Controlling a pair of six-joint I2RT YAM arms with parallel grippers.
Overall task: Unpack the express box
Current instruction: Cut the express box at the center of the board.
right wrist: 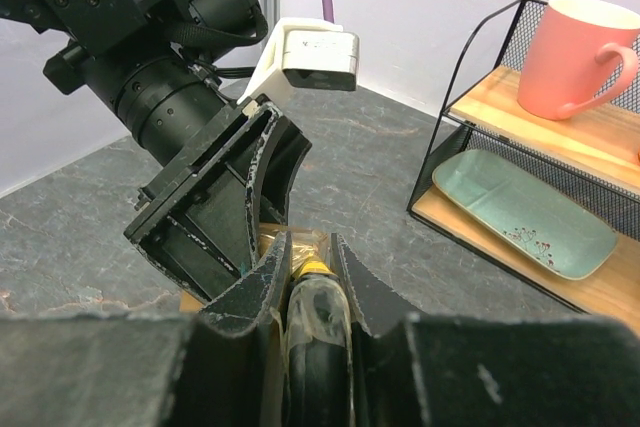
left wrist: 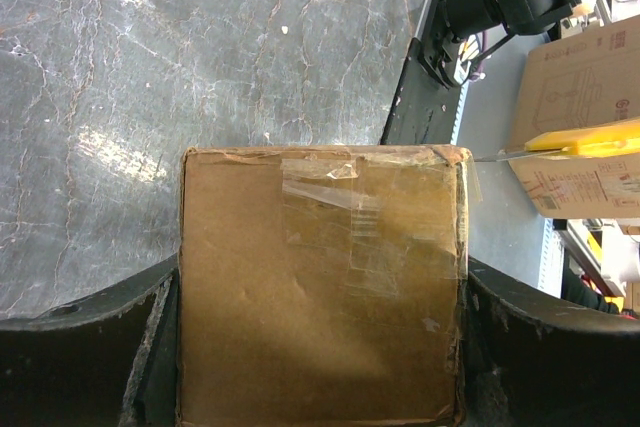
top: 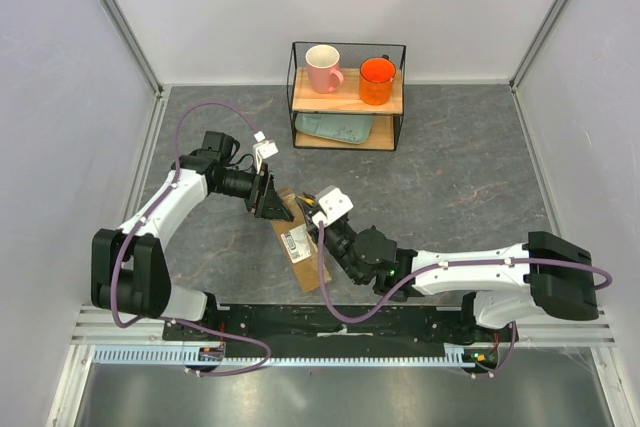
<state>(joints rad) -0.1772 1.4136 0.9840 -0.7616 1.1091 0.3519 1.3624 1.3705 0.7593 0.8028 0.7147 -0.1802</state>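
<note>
Fingers of the left gripper [top: 272, 203] clamp both sides of the express box [left wrist: 320, 287] at its far end. The right gripper [right wrist: 310, 243] is closed on the utility knife [left wrist: 590, 137], whose blade tip is just beside a box corner; contact unclear. The box is held up off the table [top: 450, 177], with the wire shelf [top: 345, 104] beyond it. Tape [left wrist: 330, 192] looks intact and the flaps are shut. Judgement: early stage; slitting, opening and emptying all remain.
</note>
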